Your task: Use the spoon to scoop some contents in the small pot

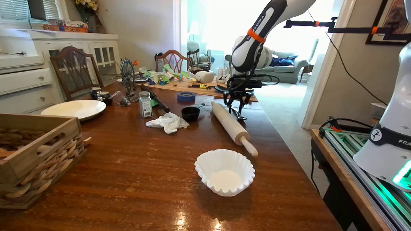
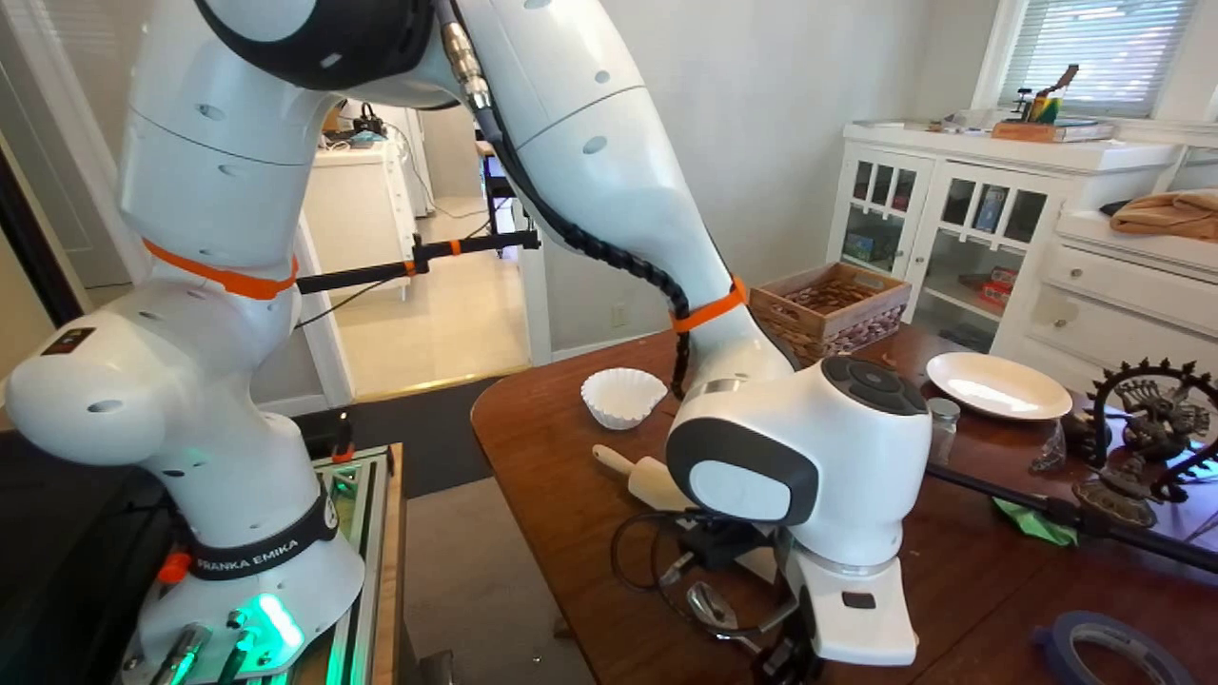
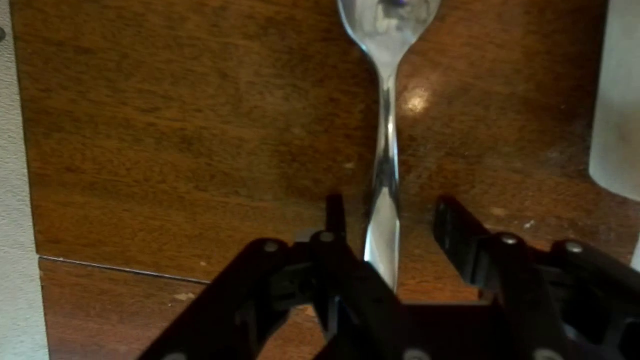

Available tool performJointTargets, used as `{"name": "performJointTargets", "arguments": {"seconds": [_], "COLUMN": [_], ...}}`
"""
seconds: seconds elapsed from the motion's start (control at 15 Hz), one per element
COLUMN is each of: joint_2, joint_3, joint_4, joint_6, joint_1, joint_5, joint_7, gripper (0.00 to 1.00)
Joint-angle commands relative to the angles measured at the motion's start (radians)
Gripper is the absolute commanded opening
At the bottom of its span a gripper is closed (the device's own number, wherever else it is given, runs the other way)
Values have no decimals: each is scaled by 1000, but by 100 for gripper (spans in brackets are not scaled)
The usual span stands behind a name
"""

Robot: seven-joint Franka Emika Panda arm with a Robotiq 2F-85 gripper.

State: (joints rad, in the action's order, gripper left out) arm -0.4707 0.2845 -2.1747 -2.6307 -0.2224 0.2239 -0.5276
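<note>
wrist view: partly spread hand astride spoon, gripping nothing; in exterior view, small pot on table.

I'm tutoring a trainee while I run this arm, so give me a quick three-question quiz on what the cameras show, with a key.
1. In the wrist view, which part of the spoon runs between the fingers? A: its bowl. B: its handle.
2. True or false: the fingers are closed on the spoon.
3. In an exterior view, order these from picture left to right: rolling pin, glass jar, small pot.

Key:
1. B.
2. False; a gap shows on each side of the handle.
3. The glass jar, the small pot, the rolling pin.
</note>
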Motion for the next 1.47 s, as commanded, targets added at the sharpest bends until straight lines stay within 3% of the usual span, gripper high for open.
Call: {"name": "performJointTargets", "arguments": {"seconds": [0.0, 0.2, 0.4, 0.6, 0.8, 1.07, 1.4], "joint_2": [-16, -13, 17, 112, 188, 261, 273], "joint_3": [-13, -12, 8, 92, 130, 112, 31], "joint_4": [13, 10, -3, -44, -25, 15, 55], "joint_6": [-28, -35, -4, 64, 182, 255, 129], "joint_1": [-18, -17, -2, 30, 7, 16, 75], "joint_5": [42, 44, 23, -56, -86, -54, -50], "joint_7": [47, 57, 42, -4, -2, -129, -436], "gripper": [22, 1, 5, 5, 5, 5, 5]}}
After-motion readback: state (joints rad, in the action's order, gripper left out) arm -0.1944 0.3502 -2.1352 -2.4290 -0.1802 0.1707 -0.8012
